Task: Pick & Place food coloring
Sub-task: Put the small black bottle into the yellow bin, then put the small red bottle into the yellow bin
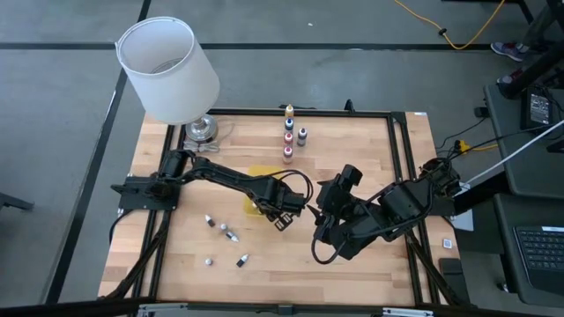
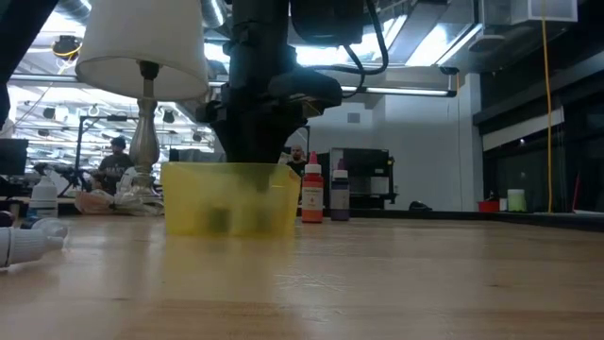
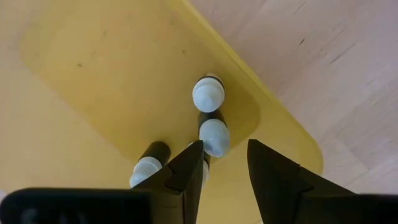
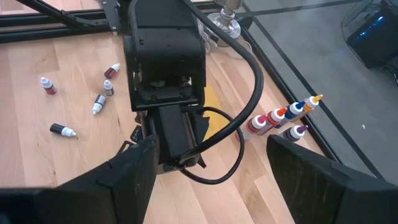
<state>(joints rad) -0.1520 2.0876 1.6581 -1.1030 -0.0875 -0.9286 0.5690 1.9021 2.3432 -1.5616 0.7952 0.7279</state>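
Four dark food coloring bottles with white caps (image 3: 208, 93) (image 3: 214, 137) (image 3: 149, 163) are inside the yellow tray (image 3: 124, 68) (image 1: 263, 172) at the table's middle. My left gripper (image 3: 227, 155) (image 1: 275, 201) points straight down into the tray, open, with nothing between its fingers. Several more small bottles (image 1: 231, 234) (image 4: 99, 102) lie on the wood toward the near left. My right gripper (image 4: 211, 186) (image 1: 335, 198) hangs open, high above the table to the right of the tray. My left gripper has one fingertip (image 3: 196, 152) right beside the white cap (image 3: 216, 140) of the middle bottle in the tray, coming from above. Whether it touches that cap I cannot tell.
A lamp with a white shade (image 1: 167, 66) (image 2: 142, 47) stands at the far left corner. Taller colour bottles (image 1: 289, 132) (image 4: 280, 117) (image 2: 312, 194) stand in a cluster at the far edge. The black frame (image 1: 401, 176) rims the table. Bare wood lies near the front.
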